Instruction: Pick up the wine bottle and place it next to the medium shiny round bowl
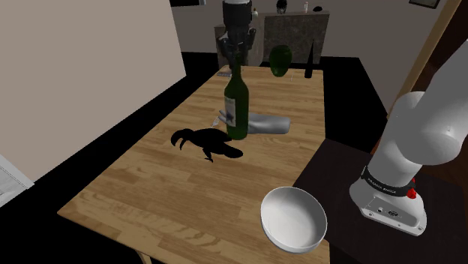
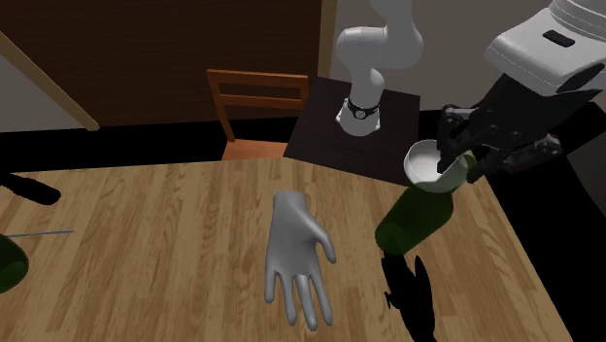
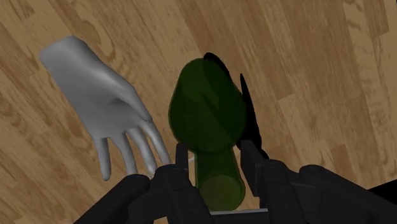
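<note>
Here, reading the shoulder view from its left: a pale wall panel (image 1: 90, 67), then the wooden table (image 1: 150, 187) running away from us. On its boards lies a black splayed patch (image 1: 202, 142); shadow or object, we cannot tell. Just right of it stands the wine bottle (image 1: 237, 109), dark green glass, upright, near the table's middle. The gripper (image 1: 235, 61) comes down from above. Its two black fingers (image 3: 181, 172) are clamped on the bottle's neck, one pressed on each side in the wrist view. Whether the bottle's base touches the wood we cannot tell. Just behind the bottle, showing at its right, lies a grey glove (image 1: 266, 124), flat on the table. At the table's far end are a round green thing (image 1: 280, 60) and a thin dark spike (image 1: 310, 64). At the near right corner sits the white bowl (image 1: 274, 221), well apart from the bottle, just beside the dark stand (image 1: 337, 172) carrying the white arm (image 1: 420, 135). In the second exterior view a wooden chair (image 2: 254, 112) stands at the table's far side.
</note>
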Motion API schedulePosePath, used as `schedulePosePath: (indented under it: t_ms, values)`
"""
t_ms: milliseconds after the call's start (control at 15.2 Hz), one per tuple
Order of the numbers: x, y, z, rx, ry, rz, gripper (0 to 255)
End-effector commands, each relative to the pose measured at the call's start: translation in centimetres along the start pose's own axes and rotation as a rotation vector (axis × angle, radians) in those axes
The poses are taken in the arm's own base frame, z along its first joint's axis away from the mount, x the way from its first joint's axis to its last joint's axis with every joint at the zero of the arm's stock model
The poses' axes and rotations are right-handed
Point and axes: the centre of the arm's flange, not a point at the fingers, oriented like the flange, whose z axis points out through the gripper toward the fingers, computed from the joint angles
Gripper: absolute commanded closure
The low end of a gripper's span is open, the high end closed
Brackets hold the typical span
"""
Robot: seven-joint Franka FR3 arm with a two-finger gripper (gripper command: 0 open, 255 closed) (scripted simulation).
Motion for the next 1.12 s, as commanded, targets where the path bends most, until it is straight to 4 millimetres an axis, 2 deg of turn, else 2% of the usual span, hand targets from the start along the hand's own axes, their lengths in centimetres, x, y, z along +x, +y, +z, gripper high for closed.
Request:
schedulePosePath:
  t_ms: [0, 990, 1056]
  values:
    - [-0.9, -2.2, -0.4, 0.000, 0.001, 0.002, 255]
    - [-9.2, -20.1, -2.3, 0.000, 0.001, 0.002, 255]
    - [-9.3, -20.1, -1.8, 0.000, 0.001, 0.002, 255]
